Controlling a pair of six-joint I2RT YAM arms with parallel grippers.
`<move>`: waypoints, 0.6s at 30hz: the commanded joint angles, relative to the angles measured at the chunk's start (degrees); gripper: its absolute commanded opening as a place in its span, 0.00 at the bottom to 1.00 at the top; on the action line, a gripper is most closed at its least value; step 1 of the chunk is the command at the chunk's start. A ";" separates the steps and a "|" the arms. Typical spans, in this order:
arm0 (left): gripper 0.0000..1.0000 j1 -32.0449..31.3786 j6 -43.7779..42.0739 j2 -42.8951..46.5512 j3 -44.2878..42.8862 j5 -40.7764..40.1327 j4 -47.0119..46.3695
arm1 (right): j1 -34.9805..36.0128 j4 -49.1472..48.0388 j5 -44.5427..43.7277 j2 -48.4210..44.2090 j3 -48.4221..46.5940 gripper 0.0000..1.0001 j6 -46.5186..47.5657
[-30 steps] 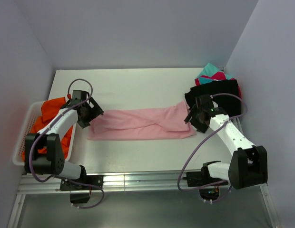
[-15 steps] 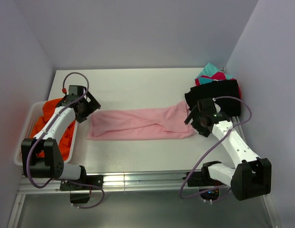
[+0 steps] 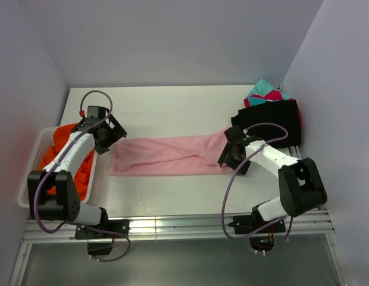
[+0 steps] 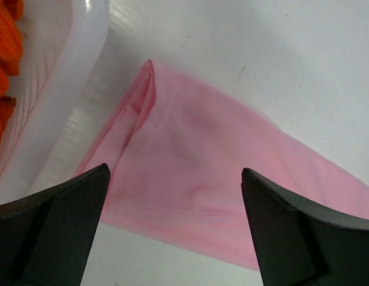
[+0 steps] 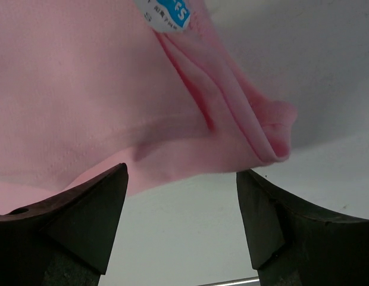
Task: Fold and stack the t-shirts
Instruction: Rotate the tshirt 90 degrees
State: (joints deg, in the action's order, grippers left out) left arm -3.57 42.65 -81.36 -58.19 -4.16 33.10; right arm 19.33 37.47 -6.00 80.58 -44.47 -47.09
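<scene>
While both arms sit low over the white tabletop (image 3: 166, 107), the light pink cotton t-shirt (image 3: 172, 154) lies flat across its middle, folded into a long narrow band running left to right.

Left gripper (image 3: 113, 134) — fingers spread wide, holding nothing — hangs over the band's left end, just beside the white plastic mesh basket (image 3: 22, 199). Left wrist view: the two black fingers (image 4: 53, 229) frame the shirt's rounded left end, with a fold crease along its edge and the basket wall close by on the left. Crumpled orange t-shirts (image 3: 65, 140) fill the basket.

Right gripper (image 3: 227, 156) — also spread wide, nothing clasped — is down at the band's right end, near its front edge. Right wrist view: pink cloth fills the upper frame, layered fold edges are bunched at the right, and a small blue-and-white label (image 5: 168, 11) shows at the top. Cannot tell whether the fingertips touch the cloth.

At the far right corner a black t-shirt (image 3: 274, 116) lies on top of a pile, with magenta cloth (image 3: 281, 95) and teal cloth (image 3: 262, 89) showing behind it, well apart from the basket.
</scene>
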 commanded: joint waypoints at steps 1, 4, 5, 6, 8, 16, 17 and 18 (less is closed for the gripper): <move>0.99 -0.21 -1.61 2.52 -0.43 0.47 1.79 | 0.44 -2.31 -4.02 3.43 -4.39 0.80 -1.25; 0.99 -0.21 -1.96 4.10 -0.43 0.74 3.02 | 0.44 -3.10 -4.90 7.29 -6.59 0.76 -0.46; 0.99 -0.21 -2.13 4.54 -0.43 1.00 3.19 | 0.36 -3.28 -4.99 8.36 -7.90 0.70 -0.37; 0.99 -0.21 -2.22 5.50 -0.34 1.09 3.54 | 0.44 -3.72 -5.33 9.59 -8.70 0.68 -0.11; 0.99 -0.21 -2.40 6.30 -0.34 1.26 4.51 | 0.36 -4.07 -4.99 13.63 -11.67 0.39 0.24; 0.99 -0.21 -3.28 9.90 -1.57 1.00 8.90 | 0.62 -2.32 -3.50 32.50 -30.12 0.00 -2.39; 0.99 -0.21 -3.28 10.17 -1.75 1.17 10.30 | 0.71 -1.97 -2.62 34.71 -37.29 0.00 -2.91; 0.99 -0.21 -3.28 10.52 -2.27 1.26 10.92 | 0.88 -1.44 -1.92 37.43 -41.80 0.00 -3.09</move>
State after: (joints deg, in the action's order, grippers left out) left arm -3.57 40.88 -73.01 -58.19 -3.31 40.53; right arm 19.51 38.44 -8.75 111.31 -76.23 -47.75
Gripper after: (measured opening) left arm 0.994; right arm 0.019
